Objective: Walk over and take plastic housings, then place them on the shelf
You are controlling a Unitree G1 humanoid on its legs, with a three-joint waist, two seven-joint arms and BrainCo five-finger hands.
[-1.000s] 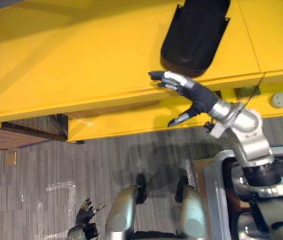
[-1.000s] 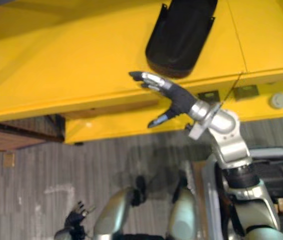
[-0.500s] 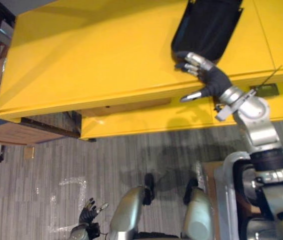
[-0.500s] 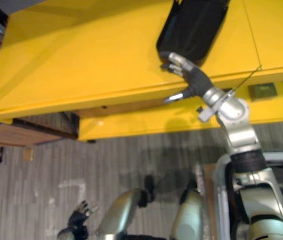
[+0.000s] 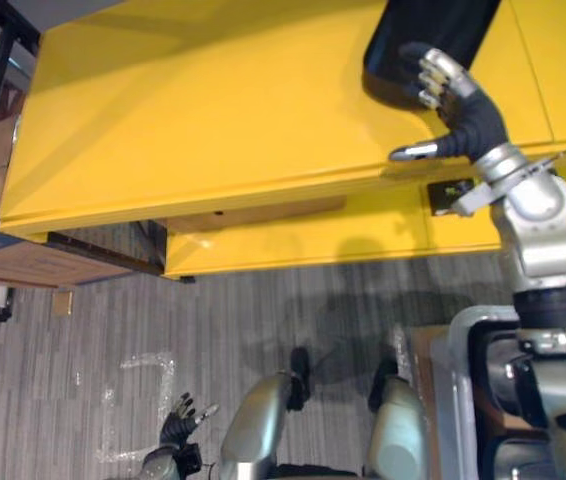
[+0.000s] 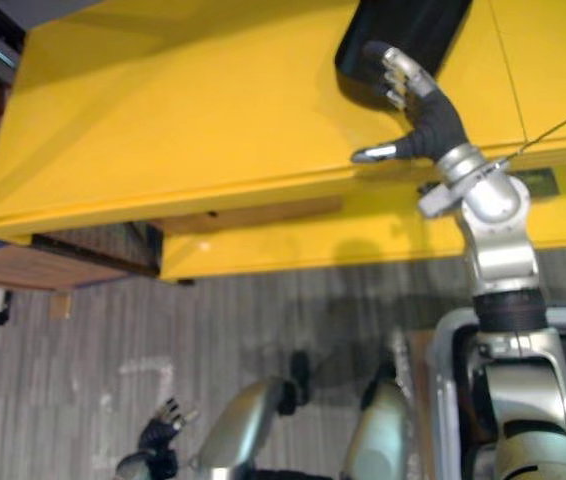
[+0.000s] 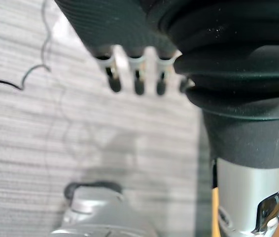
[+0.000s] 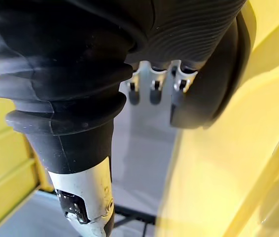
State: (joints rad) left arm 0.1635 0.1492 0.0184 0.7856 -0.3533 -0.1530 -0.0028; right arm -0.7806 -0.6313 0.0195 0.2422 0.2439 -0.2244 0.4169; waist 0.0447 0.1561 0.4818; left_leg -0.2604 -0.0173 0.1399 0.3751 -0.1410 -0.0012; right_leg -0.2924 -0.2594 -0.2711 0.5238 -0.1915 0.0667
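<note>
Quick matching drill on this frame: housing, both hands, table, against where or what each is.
1 plastic housing
2 right hand
3 left hand
4 table

A low over the grey floor
B yellow, bears the housing
C black, lying on the table
D fingers on the housing's near end

Pairs: 1-C, 2-D, 3-A, 4-B

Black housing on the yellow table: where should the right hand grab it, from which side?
Probably the rounded near end of the black housing, coming from the yellow table's front edge: that end lies closest to it, and its raised rim gives fingers a lip. The open right hand is at it.
</note>
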